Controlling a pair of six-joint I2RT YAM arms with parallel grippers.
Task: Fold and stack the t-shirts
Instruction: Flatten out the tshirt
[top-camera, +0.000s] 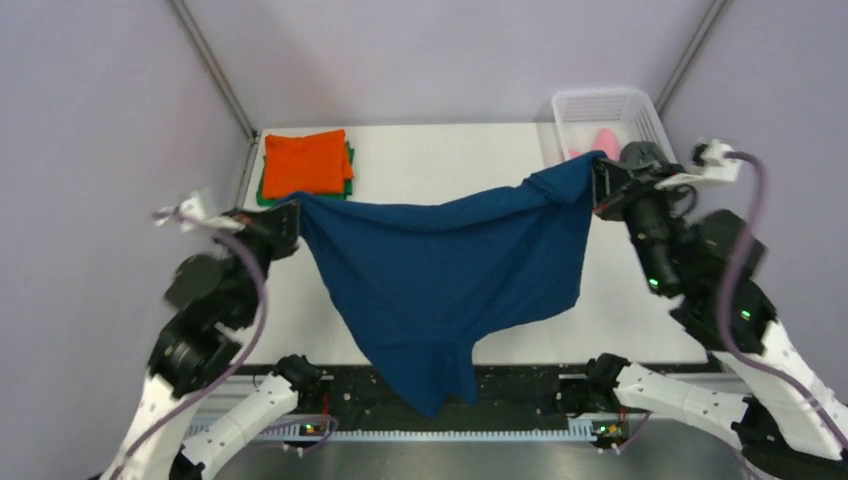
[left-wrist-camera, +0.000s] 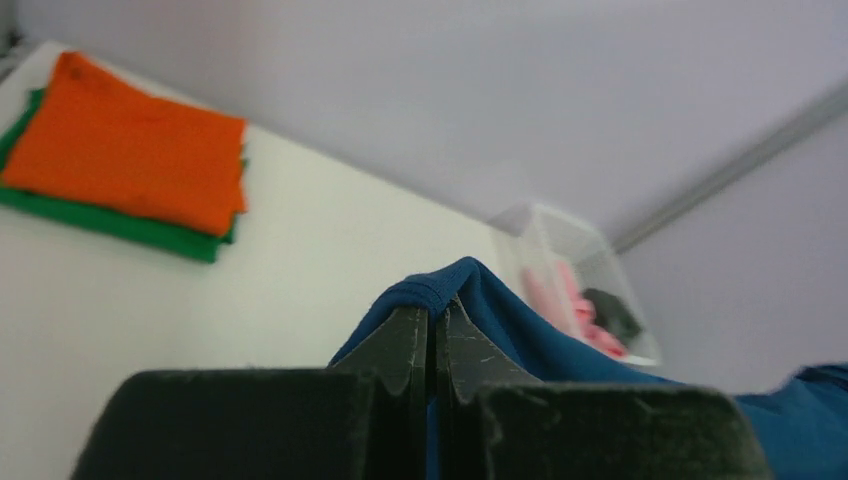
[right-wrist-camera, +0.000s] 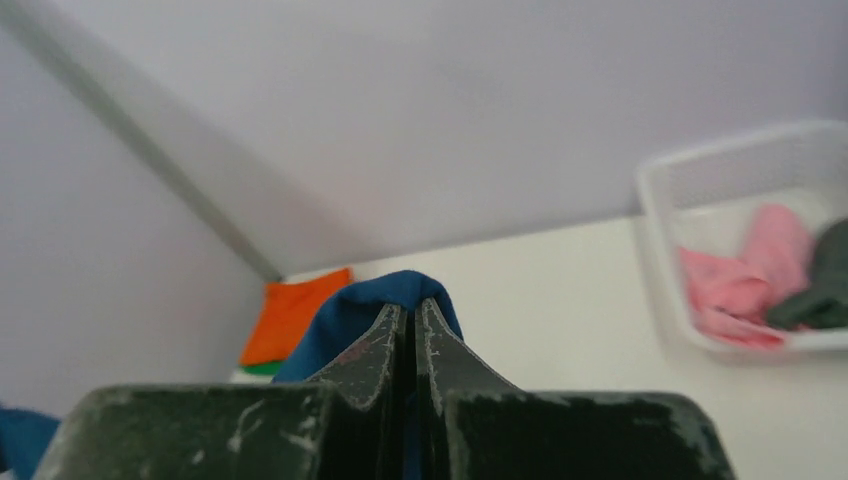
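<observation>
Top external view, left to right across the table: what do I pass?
Folded orange t-shirt lying on a folded green t-shirt → navy blue t-shirt hanging spread in the air → white plastic mesh basket with pink cloth inside.

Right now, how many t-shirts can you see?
5: navy shirt held by left gripper and right gripper; orange folded atop green far left; pink and dark grey in basket. More may hide.
</observation>
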